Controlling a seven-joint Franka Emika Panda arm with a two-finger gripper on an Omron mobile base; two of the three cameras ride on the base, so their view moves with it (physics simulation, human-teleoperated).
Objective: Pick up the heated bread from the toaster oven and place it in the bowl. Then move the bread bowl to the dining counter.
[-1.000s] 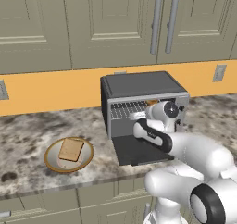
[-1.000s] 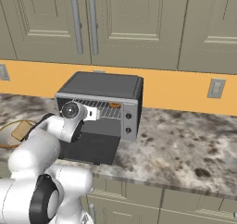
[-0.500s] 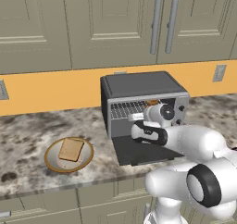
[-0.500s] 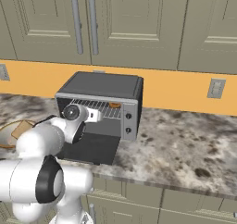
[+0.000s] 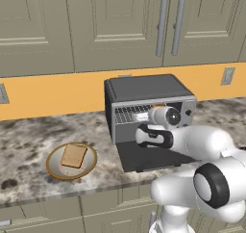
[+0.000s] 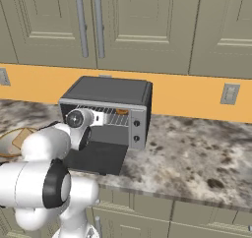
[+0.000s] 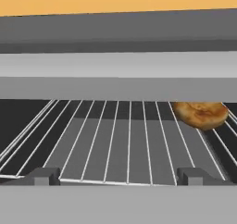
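Note:
The toaster oven [image 5: 144, 87] stands on the stone worktop with its door [image 5: 144, 157] dropped open. The heated bread [image 7: 201, 114], a small round orange-brown bun, lies on the wire rack [image 7: 115, 140] at the back right, and shows as an orange spot [image 6: 122, 112] inside the oven mouth. My gripper [image 7: 119, 177] is open just outside the rack's front edge, its fingertips [image 7: 44, 176] wide apart and holding nothing. It hovers over the open door in front of the oven mouth [image 5: 144, 132]. The bowl [image 5: 56, 168] sits left of the oven with a tan toast slice [image 5: 73, 155] in it. The dining counter is out of view.
An orange wall strip [image 5: 53, 95] and closed grey-green cabinets [image 5: 120, 25] back the worktop. Wall outlets [image 6: 229, 93] sit on the strip. Bare stone worktop [image 6: 197, 153] stretches to the right of the oven. My own arm [image 5: 202, 143] crosses in front of the oven's right side.
The hand has shifted only slightly in front of the oven mouth. The bread, bowl and toast have not moved.

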